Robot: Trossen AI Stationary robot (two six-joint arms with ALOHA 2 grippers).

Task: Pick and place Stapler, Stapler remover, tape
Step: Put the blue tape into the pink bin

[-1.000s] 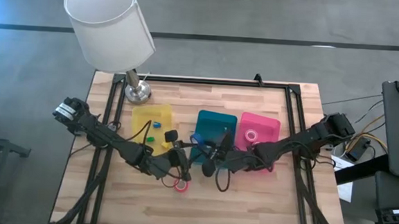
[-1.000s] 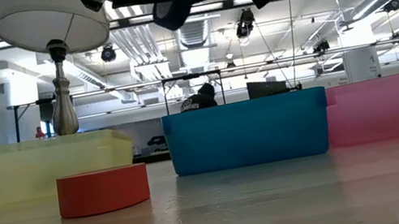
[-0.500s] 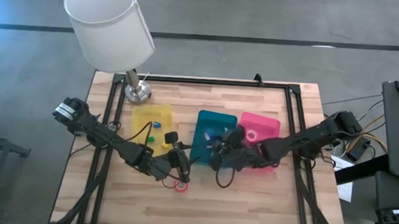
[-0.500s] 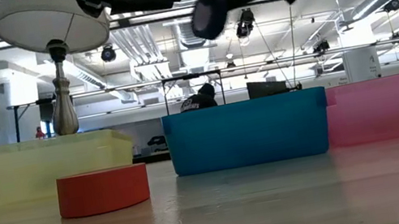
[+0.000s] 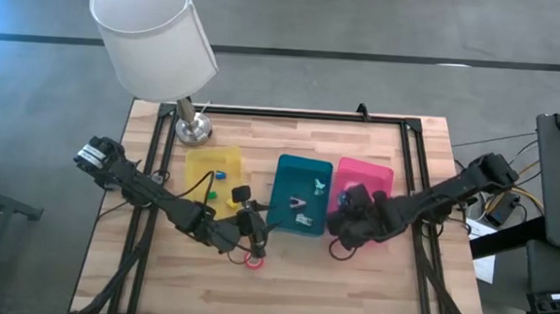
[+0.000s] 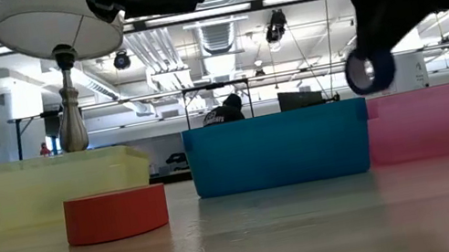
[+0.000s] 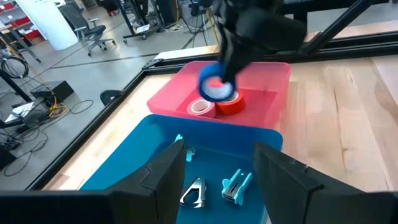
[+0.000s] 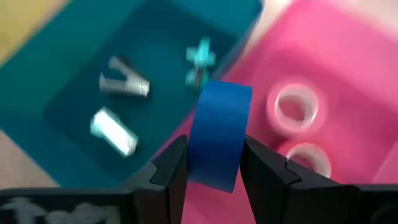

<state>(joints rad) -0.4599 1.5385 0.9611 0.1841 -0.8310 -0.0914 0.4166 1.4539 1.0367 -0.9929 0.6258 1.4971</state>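
The pale wooden slatted table (image 5: pixel 283 274) with its black frame carries everything; at its far left corner, well behind the left pincer, stands a lamp with a white drum shade (image 5: pixel 153 30) on a silver metal base (image 5: pixel 193 126).

Three plastic trays sit in a row. The translucent yellow rectangular tray (image 5: pixel 213 170) lies just behind the left pincer (image 5: pixel 252 235), which hovers over the table with its dark fingers (image 7: pixel 163 180) parted and nothing between them. The teal-blue rectangular tray (image 5: pixel 301 193) is just ahead of that pincer and beside the right one; it holds several small silver and light-blue metal stapler parts (image 7: pixel 194 193). The pink rectangular tray (image 5: pixel 364 182) lies directly beneath the right pincer (image 8: pixel 214 167).

The right pincer is clamped on a blue ring-shaped roll of tape (image 8: pixel 219 133), held on edge between its two fingers above the pink tray's left side, clear of the tray floor. Below it in the pink tray lie a pale pink tape ring (image 7: pixel 200 107) and a red tape ring (image 7: pixel 232 104), touching each other.

A red ring-shaped tape roll (image 6: pixel 116 214) lies flat on the bare wood directly under the left pincer, in front of the yellow tray and apart from it.
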